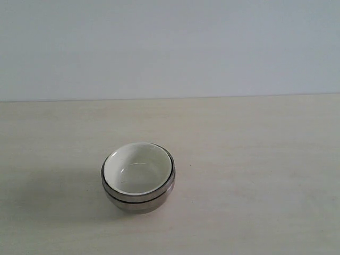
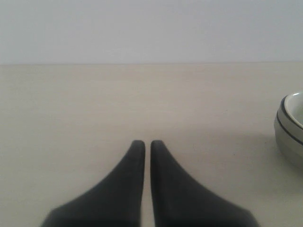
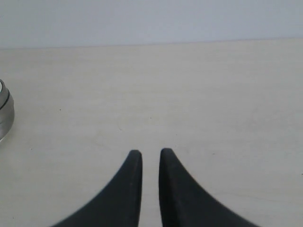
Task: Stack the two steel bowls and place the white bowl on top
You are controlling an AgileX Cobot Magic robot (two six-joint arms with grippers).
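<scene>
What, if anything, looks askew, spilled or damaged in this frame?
Nothing stands out. The white bowl sits nested level inside the steel bowls, which stand upright on the table. No spill or dent shows. Both grippers are clear of the stack.

The white bowl (image 1: pixel 137 168) sits upright inside the steel bowls (image 1: pixel 139 201), nested as one stack on the table (image 1: pixel 255 159), left of the middle and toward the near edge in the exterior view. Its glossy cream-white inside faces up and is empty, its rim lying just within the metal rim around it. Below that rim the outer steel wall shows as a shiny grey band with a thin dark line running round it, rounding in toward the base. Only one steel wall can be clearly made out from outside; the second steel bowl cannot be told apart. The stack stands level, not tilted.
</scene>
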